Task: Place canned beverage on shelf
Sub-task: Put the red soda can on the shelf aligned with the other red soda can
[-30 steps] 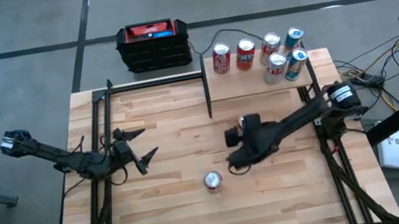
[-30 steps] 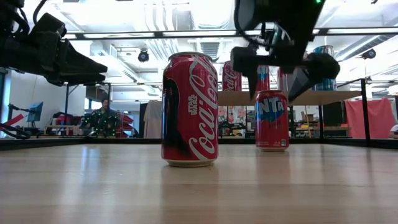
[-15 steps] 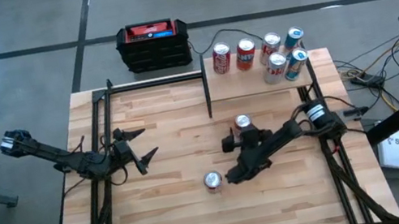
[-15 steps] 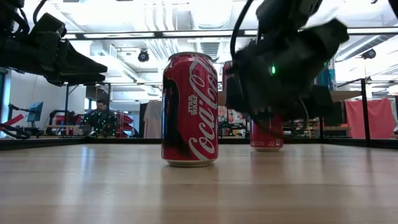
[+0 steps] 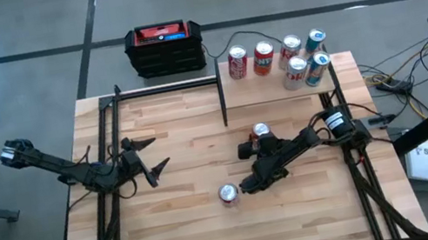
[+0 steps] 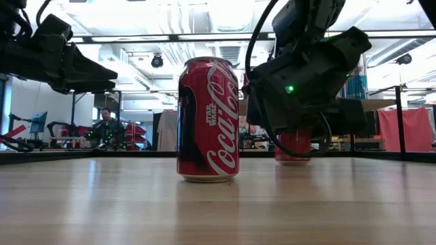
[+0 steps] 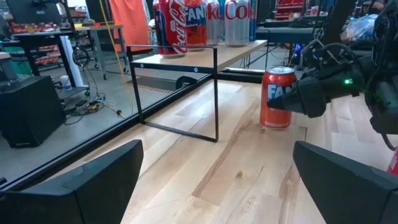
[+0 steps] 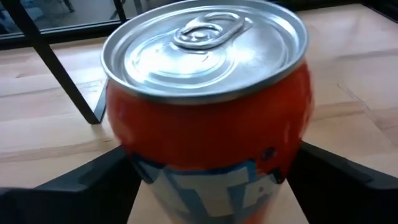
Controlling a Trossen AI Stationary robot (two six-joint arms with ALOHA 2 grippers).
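An orange Fanta can (image 5: 261,131) stands upright on its base on the wooden tabletop, in front of the shelf (image 5: 267,93). The shelf is a pale board on black posts at the back right and carries several cans. My right gripper (image 5: 258,140) is low at the Fanta can (image 8: 211,124), open, with one finger on each side of it. A red Coca-Cola can (image 5: 228,193) stands nearer the front edge. My left gripper (image 5: 152,155) waits open at the table's left. My right gripper comes at the Fanta can slanting down from the table's right. One finger (image 8: 87,180) stands at each side of the can's wall (image 8: 134,168). Whether they touch the wall I cannot tell. The can stands upright on the table.
A black-and-red box (image 5: 165,47) sits on the floor beyond the far edge. Black frame rails (image 5: 164,87) run along the table's far left. The Coca-Cola can (image 6: 208,119) stands close to the near side of my right arm. A person sits in the room behind.
My right gripper has come down from above the table to the Fanta can, rolling and tipping its wrist as it sank; most of the drop came early. Both cans on the table stand where they were.
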